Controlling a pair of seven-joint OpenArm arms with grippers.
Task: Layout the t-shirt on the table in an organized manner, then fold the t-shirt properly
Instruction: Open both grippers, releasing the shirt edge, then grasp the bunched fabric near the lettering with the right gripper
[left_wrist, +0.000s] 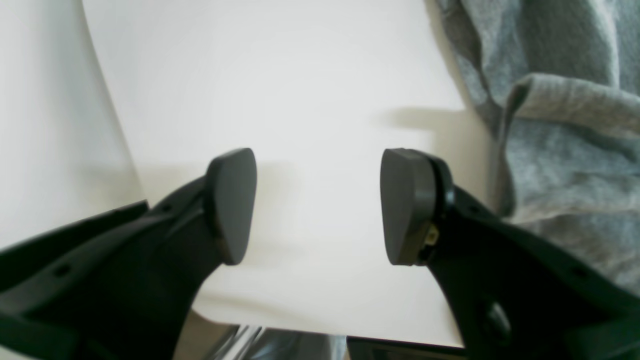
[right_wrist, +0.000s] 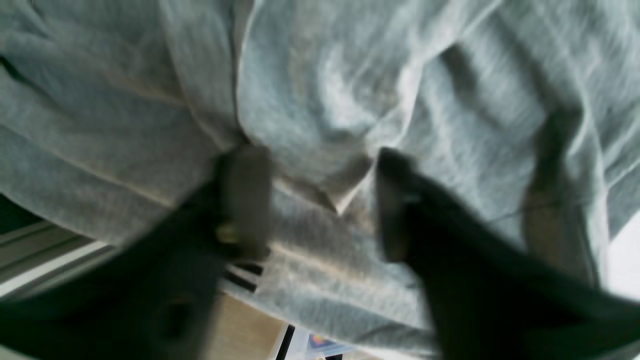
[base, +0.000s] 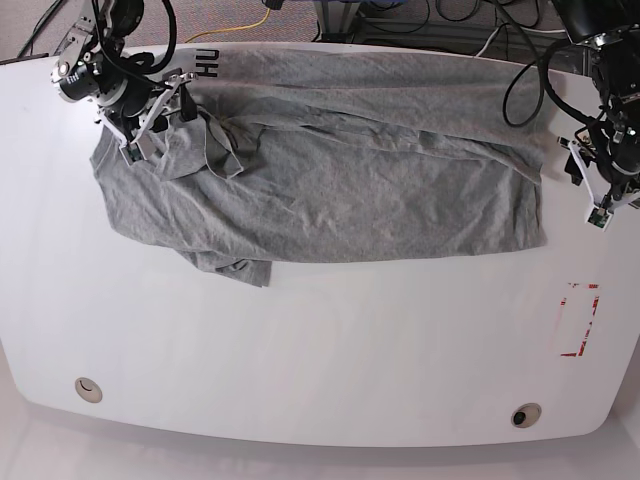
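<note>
Right gripper (right_wrist: 320, 200) straddles wrinkled heather-grey cotton t-shirt (base: 330, 180), grip unclear (blurred); left gripper (left_wrist: 317, 205) spread, empty. Risk: bunching several layers.

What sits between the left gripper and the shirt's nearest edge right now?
Only bare white table. In the left wrist view the left gripper hangs open over it, with the t-shirt off to one side.

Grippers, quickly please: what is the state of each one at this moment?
Left gripper: open, holding nothing, over the bare table beside the t-shirt.
Right gripper: jaws around a fold of the t-shirt; whether it grips cannot be told.
</note>
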